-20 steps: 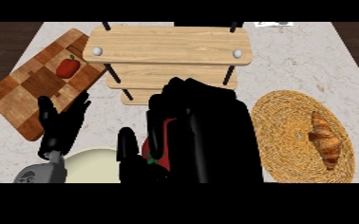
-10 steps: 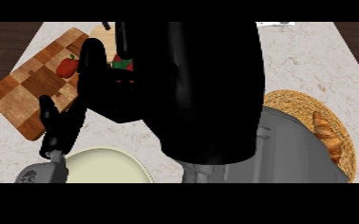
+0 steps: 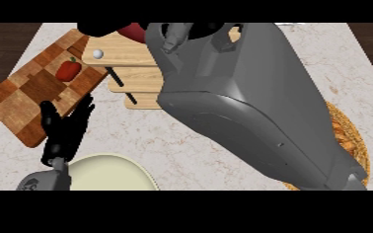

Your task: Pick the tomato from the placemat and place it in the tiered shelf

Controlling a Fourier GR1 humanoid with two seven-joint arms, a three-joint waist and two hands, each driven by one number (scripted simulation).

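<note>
Round red tomato (image 3: pixel 133 31) is seen at the far edge of the light wooden tiered shelf (image 3: pixel 124 55), partly hidden by the right hand (image 3: pixel 109 27); whether the fingers are curled round it cannot be told. Likely carried there for release. Left hand (image 3: pixel 64 131) rests near the counter's (image 3: pixel 197 148) left edge, fingers spread. Checkered wooden board (image 3: pixel 36 94) carries a red pepper (image 3: pixel 68 69).

Light is even and fairly bright across the pale tabletop (image 3: pixel 218 143), with no glare and no strong directional source. No cast shadow shows on the tabletop under the shelf (image 3: pixel 131 61) or beneath the big grey forearm (image 3: pixel 247 103), whose shading runs from lighter top to darker underside. Edges show no bending.
</note>
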